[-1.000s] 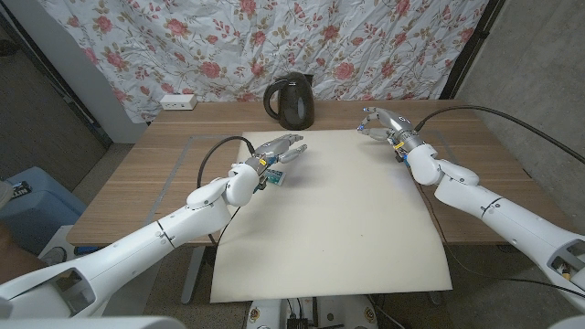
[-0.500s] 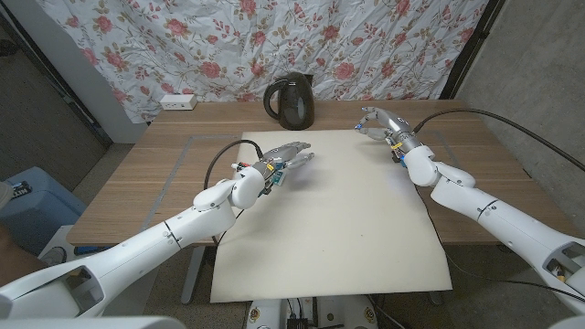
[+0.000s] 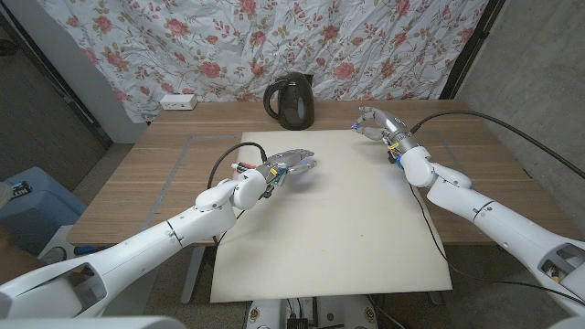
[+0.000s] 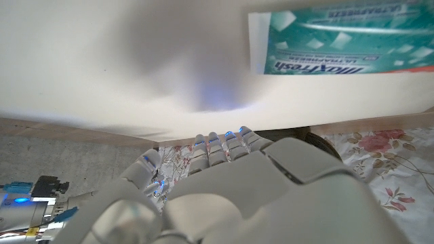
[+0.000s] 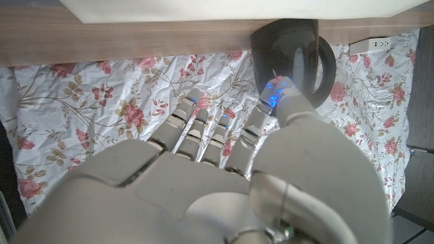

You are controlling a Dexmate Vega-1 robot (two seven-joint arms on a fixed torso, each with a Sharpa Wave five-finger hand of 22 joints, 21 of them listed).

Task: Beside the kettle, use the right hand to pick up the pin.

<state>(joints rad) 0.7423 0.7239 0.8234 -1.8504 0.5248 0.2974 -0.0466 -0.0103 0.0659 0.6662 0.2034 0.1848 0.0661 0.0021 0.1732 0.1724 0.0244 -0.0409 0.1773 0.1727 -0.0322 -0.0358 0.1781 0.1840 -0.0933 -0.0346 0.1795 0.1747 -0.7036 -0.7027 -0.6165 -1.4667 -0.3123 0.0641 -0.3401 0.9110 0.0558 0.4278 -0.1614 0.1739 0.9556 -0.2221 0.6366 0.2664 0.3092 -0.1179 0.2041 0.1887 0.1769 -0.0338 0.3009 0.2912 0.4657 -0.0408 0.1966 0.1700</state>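
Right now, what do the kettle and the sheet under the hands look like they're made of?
The kettle looks like dark glossy plastic: smooth black body with soft highlights, though coated metal can't be ruled out. The white sheet seems to be matte paper or thin mat, lying flat with crisp edges and no shine. The table beneath shows wood grain, possibly laminate.

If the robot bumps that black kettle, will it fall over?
Probably not easily. The shiny black plastic kettle stands upright on a wide base on the wooden table, so it would likely slide rather than tip. Its glossy side may be slippery, and the looped handle looks easier to grip. Whether it holds water, and so its weight, cannot be told.
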